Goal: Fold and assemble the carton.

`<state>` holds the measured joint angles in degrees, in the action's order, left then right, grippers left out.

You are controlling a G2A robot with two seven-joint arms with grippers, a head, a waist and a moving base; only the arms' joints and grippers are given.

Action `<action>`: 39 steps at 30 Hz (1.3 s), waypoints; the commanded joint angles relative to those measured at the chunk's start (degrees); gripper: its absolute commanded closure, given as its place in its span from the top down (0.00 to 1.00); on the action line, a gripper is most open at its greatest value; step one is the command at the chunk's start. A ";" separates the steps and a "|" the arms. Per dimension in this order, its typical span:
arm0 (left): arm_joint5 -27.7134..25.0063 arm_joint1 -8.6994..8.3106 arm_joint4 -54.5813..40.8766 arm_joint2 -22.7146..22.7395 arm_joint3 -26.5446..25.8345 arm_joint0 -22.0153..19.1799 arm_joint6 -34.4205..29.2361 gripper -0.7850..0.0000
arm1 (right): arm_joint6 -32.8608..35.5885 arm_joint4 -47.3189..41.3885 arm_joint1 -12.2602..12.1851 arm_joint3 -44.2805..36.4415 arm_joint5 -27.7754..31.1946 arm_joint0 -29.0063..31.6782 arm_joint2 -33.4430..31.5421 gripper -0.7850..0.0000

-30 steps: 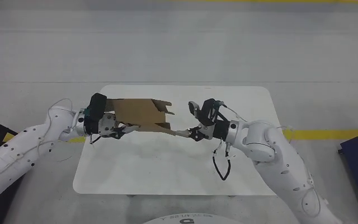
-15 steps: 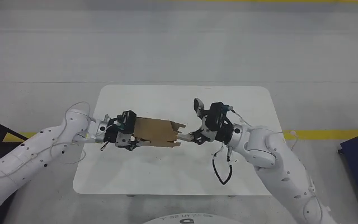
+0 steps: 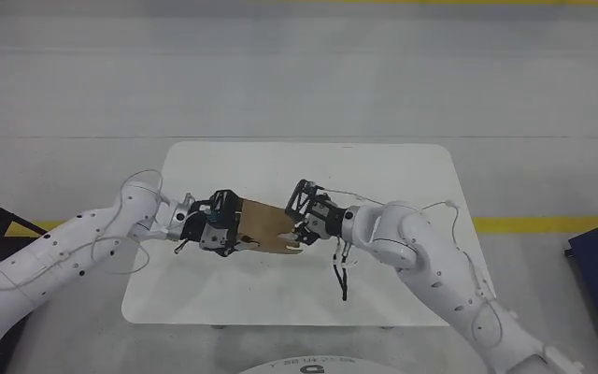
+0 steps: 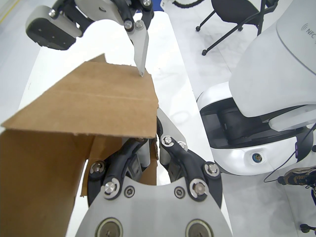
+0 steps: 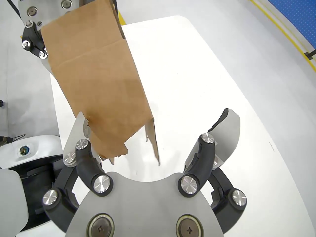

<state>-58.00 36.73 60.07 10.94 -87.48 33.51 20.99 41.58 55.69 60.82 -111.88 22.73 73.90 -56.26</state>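
Carton [image 3: 264, 227]: brown corrugated board, partly opened into a sleeve, with loose flaps at both ends. It is suspended between the two arms over the left-centre area of the table [image 3: 402, 280] and sits at a slant in the top view.

Surface: the table is white, with rounded corners. It stands on a pale grey floor [image 3: 299, 75] marked with a yellow line [image 3: 523, 224]. A black cable [image 3: 341, 273] hangs in a loop from the right arm over the tabletop.

Room: the left wrist view shows black chairs [image 4: 234, 3] on the floor beyond the table. The right wrist view shows a blue panel [image 5: 288, 6] beyond a yellow floor line.

Tool, left side: the left gripper [image 4: 154, 146] is clamped on the carton's near end, with a strip of board pinched between its fingers. The carton's upper panel extends outward from this grasp towards the other arm.

Tool, right side: the right gripper [image 5: 155, 124] is spread wide and grasps nothing. One metal fingertip [image 4: 141, 70] touches the corner of the carton's far edge. The opposite, padded finger stands apart from the board. The carton's end flaps hang between the two fingers, above the tabletop.
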 commanded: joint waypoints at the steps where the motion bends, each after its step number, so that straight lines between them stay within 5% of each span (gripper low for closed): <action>1: 0.00 -0.14 0.72 -0.52 0.42 -0.54 0.53 0.00 | -2.38 -1.24 0.07 -0.32 0.36 -0.04 -0.42 1.00; 7: 0.00 0.03 2.69 -1.20 0.93 -1.16 -0.14 0.00 | -8.72 -3.23 -0.21 -0.25 1.70 1.85 -3.27 1.00; 16: 0.00 -0.04 5.29 -1.03 0.29 -1.45 1.85 0.00 | 1.09 -2.51 0.43 2.66 0.54 -1.39 0.94 1.00; 21: 0.00 -0.65 4.80 -0.33 1.63 -1.19 6.44 0.00 | 0.53 -3.86 0.50 1.87 1.71 -2.11 0.71 1.00; 31: 0.00 -2.52 11.06 -1.20 4.83 -0.52 19.04 0.00 | -3.28 -5.18 -1.85 -1.66 8.22 5.34 -9.74 1.00; 39: 0.00 -3.21 19.21 -1.20 4.09 0.25 25.29 0.00 | -0.68 -1.89 -1.63 -1.39 6.30 4.24 -6.94 0.74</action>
<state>-58.00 33.54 78.92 9.74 -83.17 33.74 46.39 40.79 53.66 59.12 -113.37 29.19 78.46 -63.63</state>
